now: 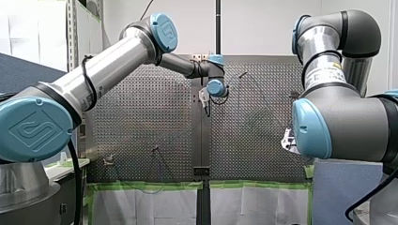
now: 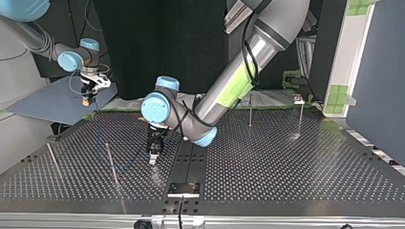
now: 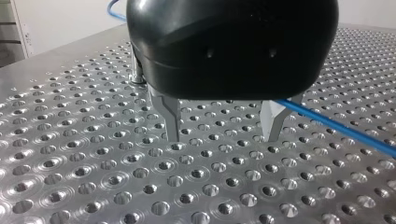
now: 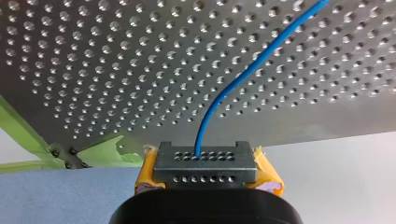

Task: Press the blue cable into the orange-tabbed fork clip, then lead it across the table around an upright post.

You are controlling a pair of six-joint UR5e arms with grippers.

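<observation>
the thin blue cable (image 4: pixel 243 79), likely light and limp, runs over the bench (image 3: pixel 93 177) from the grey connector block (image 4: pixel 205 163) clamped in the fingers of my right gripper (image 4: pixel 208 176) to just beside the parted fingers of my left gripper (image 3: pixel 222 137), where its bare run looks best gripped.

In the left wrist view the black housing of my left gripper (image 3: pixel 222 139) hides the roots of its fingers (image 3: pixel 170 116) and a stretch of the blue cable (image 3: pixel 336 128), which the picture's edges cut off at both ends. In the top view the cable just beside my left gripper is too faint to trace, and a small fixture (image 2: pixel 297 98) well apart from it is too small to name. A grey block (image 4: pixel 205 161) clamped in my right gripper (image 4: pixel 208 175) covers the cable's end.
</observation>
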